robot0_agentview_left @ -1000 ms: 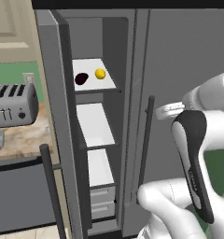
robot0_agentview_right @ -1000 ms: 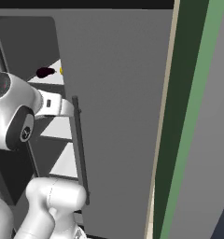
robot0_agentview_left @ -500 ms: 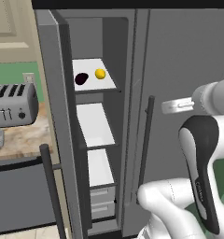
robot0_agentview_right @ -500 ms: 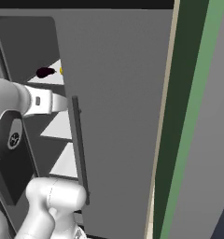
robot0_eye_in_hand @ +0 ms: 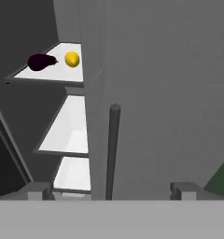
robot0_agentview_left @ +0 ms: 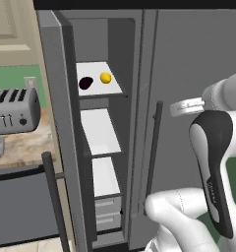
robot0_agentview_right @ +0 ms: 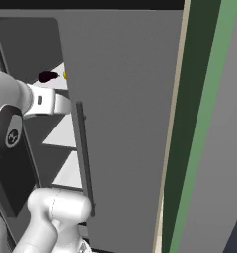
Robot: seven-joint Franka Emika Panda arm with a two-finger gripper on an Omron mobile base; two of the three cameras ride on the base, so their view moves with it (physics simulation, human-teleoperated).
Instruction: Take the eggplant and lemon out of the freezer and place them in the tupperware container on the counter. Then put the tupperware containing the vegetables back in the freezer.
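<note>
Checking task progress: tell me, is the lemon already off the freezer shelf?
No. The lemon sits on the top white shelf of the open freezer, beside the eggplant.

Lying side by side on top shelf [robot0_agentview_left: 98, 82] inside freezer [robot0_agentview_left: 93, 29]: eggplant [robot0_agentview_left: 85, 82] left, lemon [robot0_agentview_left: 105, 78] right. Standing left of freezer on surface [robot0_agentview_left: 21, 147]: toaster [robot0_agentview_left: 13, 110]. Hanging right of freezer: wider door [robot0_agentview_left: 198, 59].

The narrow freezer [robot0_agentview_left: 103, 147] compartment is left open between its swung-out door [robot0_agentview_left: 61, 133] and the closed wider door [robot0_agentview_left: 198, 64], whose long dark handle [robot0_eye_in_hand: 112, 149] is set just beside the opening, while the shelves are reached unobstructed from the front.
</note>
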